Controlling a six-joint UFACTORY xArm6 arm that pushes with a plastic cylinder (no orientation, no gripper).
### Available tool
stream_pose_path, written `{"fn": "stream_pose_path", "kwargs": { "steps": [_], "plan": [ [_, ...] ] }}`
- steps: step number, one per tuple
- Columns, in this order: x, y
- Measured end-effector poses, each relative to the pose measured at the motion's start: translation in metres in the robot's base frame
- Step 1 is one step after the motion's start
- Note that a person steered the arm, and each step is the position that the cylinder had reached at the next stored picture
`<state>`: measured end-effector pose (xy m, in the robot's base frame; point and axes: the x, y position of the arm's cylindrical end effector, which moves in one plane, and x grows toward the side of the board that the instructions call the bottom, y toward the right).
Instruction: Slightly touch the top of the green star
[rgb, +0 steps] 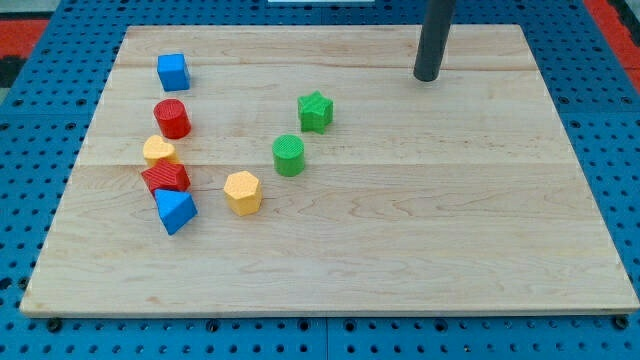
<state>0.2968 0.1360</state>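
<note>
The green star (315, 111) sits near the middle of the wooden board (400, 250), just above the green cylinder (289, 155). My tip (427, 77) is bare, holding nothing, well apart at the view's upper right. It probably rests on the board. Pushing too hard could knock the star into that cylinder.

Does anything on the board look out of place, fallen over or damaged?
Nothing stands out. All blocks sit flat on the wooden board; only the yellow, red and blue blocks at the view's left crowd together. My tip is clear of the green star.
</note>
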Motion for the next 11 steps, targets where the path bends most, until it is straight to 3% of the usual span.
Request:
{"fn": "stream_pose_path", "kwargs": {
  "steps": [2,4,11],
  "plan": [
    [0.000,-0.001],
    [0.009,-0.106],
    [0.009,-0.094]
  ]
}}
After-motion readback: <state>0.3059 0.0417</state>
